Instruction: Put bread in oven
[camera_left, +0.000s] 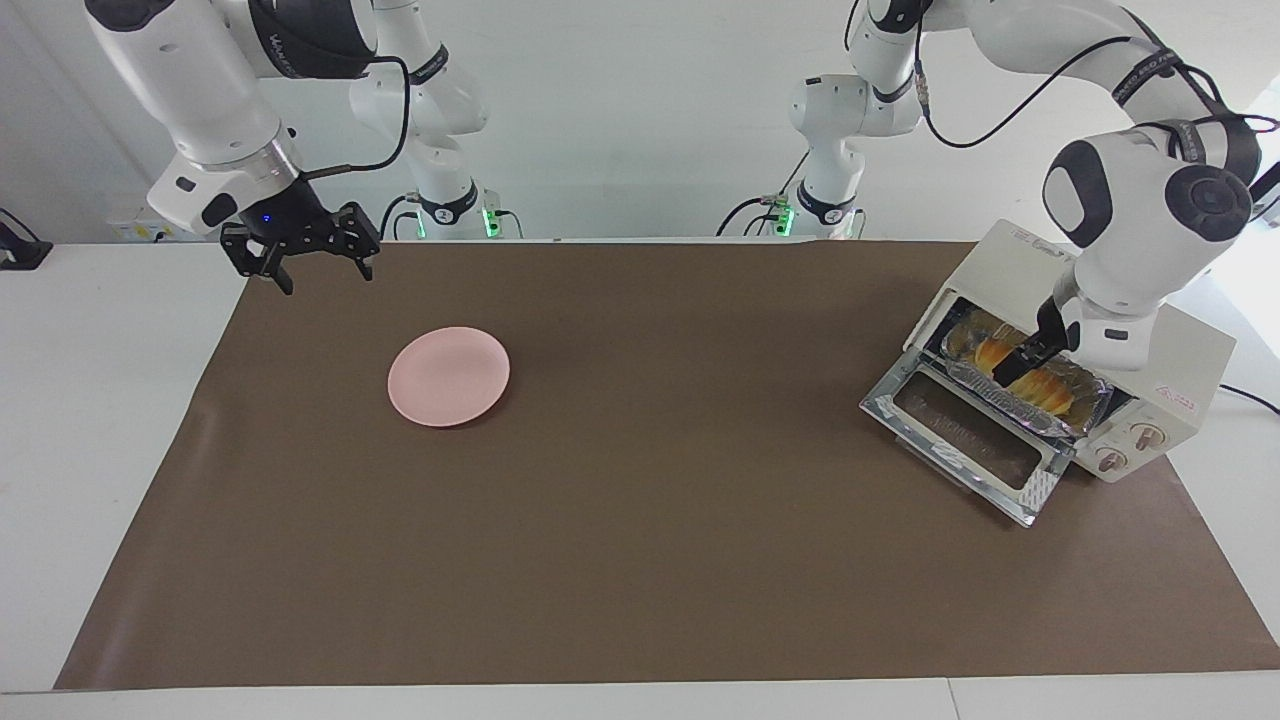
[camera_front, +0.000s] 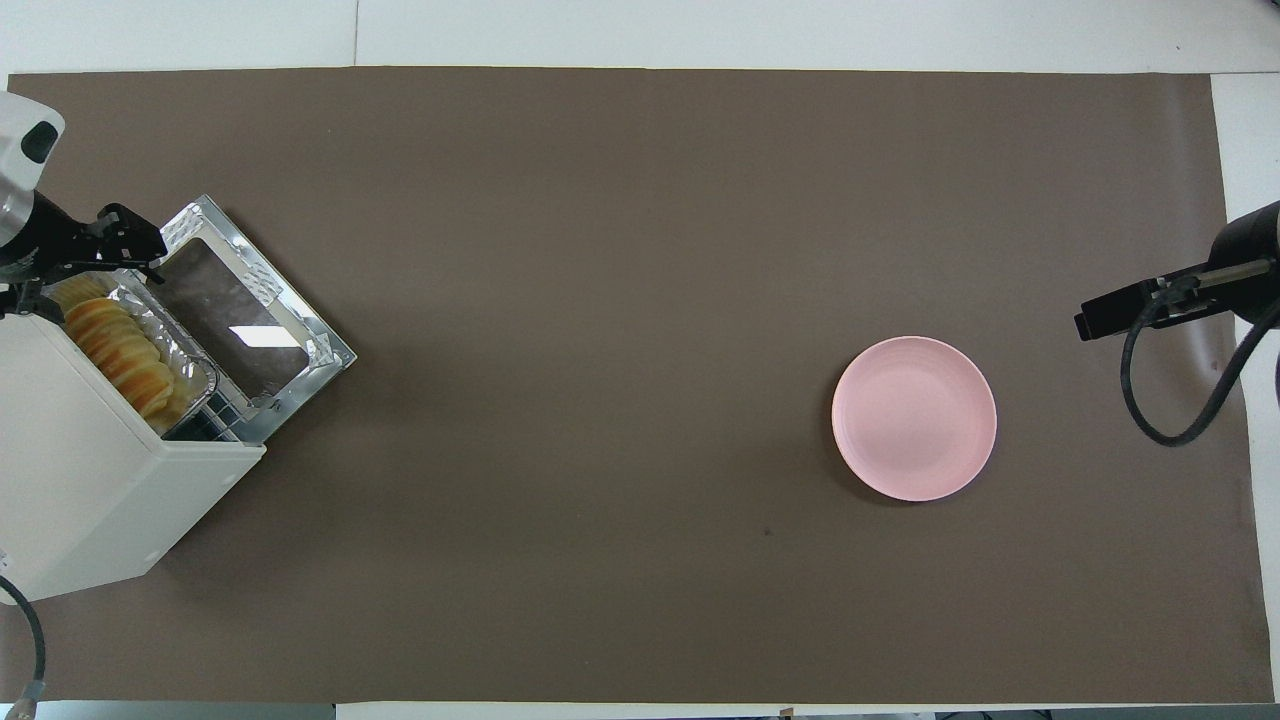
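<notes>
1. The left pincer (camera_left: 1030, 352) hangs over the open mouth of the oven (camera_left: 1180, 360), its fingers spread and holding nothing. The bread (camera_left: 1030, 378) lies just below it, inside the oven.
2. Risk: the pincer is very close above the bread and the tray (camera_left: 1085, 400). If it leaves low or sideways, a finger could likely catch the foil rim and drag tray and bread out over the door (camera_left: 965, 435).
3. Risk: the door lies folded down and open below the pincer. The bread seems to sit near the oven's mouth, so closing the door may press on the tray's edge if it sticks out; whether it does cannot be told.
4. Risk: the arm's wrist is near the oven's top, so a careless lift might nudge the light oven along the counter (camera_left: 650, 520).
5. Containers: the oven holds the foil tray, and the tray holds the bread.
6. The plate (camera_left: 448, 376) holds nothing. The right pincer (camera_left: 318, 272) waits open in the air, with the plate below it and off to the side.
</notes>
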